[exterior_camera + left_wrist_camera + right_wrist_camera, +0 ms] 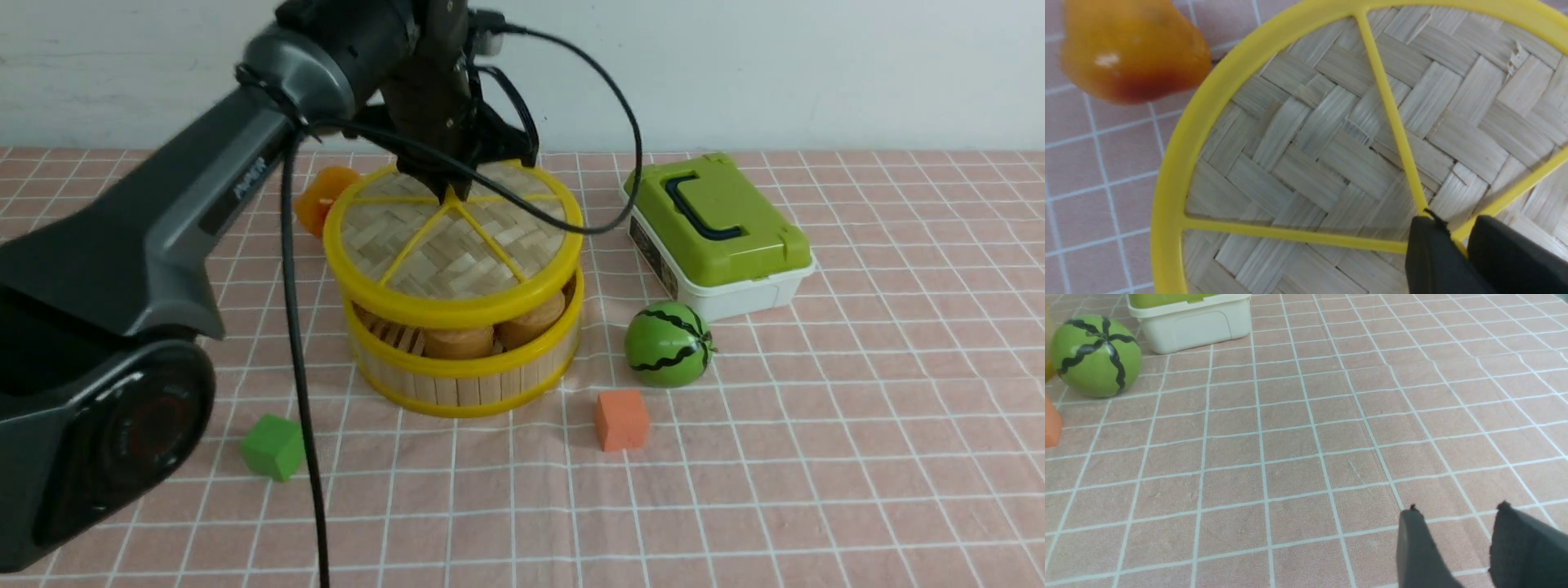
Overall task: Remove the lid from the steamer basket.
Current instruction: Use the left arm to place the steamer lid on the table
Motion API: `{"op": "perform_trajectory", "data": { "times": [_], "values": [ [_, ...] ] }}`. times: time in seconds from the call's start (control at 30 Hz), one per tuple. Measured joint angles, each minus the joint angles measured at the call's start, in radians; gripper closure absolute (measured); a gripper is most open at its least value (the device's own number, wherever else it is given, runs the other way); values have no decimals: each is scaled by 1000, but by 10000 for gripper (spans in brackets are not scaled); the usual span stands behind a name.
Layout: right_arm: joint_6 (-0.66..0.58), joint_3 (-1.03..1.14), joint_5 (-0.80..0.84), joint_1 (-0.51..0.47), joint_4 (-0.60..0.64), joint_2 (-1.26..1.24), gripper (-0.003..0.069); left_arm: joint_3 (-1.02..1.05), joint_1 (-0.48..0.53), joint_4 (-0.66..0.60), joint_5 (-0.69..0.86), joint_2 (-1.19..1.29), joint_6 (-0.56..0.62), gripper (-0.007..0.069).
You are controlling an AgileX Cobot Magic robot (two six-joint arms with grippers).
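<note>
The lid (pixel 453 245), a woven bamboo disc with a yellow rim and spokes, hangs tilted above the steamer basket (pixel 465 380). A gap at the front shows brown round buns (pixel 457 339) inside. My left gripper (pixel 451 194) comes down from above and is shut on the lid's centre, where the spokes meet. In the left wrist view the black fingers (pixel 1429 253) pinch that yellow hub of the lid (pixel 1331 155), and my left gripper (pixel 1453 226) hides the knob itself. My right gripper (pixel 1458 508) is open over bare cloth, holding nothing.
An orange toy fruit (pixel 325 196) lies just behind the basket on its left. A green-lidded white box (pixel 718 233) stands to the right, with a toy watermelon (pixel 669 343) and an orange cube (pixel 622 419) in front of it. A green cube (pixel 273 447) lies at the front left.
</note>
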Motion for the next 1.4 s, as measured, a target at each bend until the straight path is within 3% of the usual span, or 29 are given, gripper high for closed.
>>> {"op": "perform_trajectory", "data": {
  "times": [0.27, 0.6, 0.77, 1.0, 1.17, 1.3, 1.33, 1.4],
  "values": [
    [0, 0, 0, 0, 0, 0, 418, 35, 57, 108, 0, -178, 5, 533],
    [0, 0, 0, 0, 0, 0, 418, 465, 292, 132, -10, -324, -64, 533],
    [0, 0, 0, 0, 0, 0, 418, 706, 366, 126, -210, -305, -129, 533],
    [0, 0, 0, 0, 0, 0, 418, 757, 369, 116, -393, -225, -195, 533],
    [0, 0, 0, 0, 0, 0, 418, 757, 368, 114, -422, -158, -206, 531],
    [0, 0, 0, 0, 0, 0, 418, 757, 368, 99, -434, -133, -206, 464],
    [0, 0, 0, 0, 0, 0, 418, 757, 368, 61, -437, -132, -206, 372],
    [0, 0, 0, 0, 0, 0, 418, 757, 368, 43, -431, -132, -206, 312]
  ]
}}
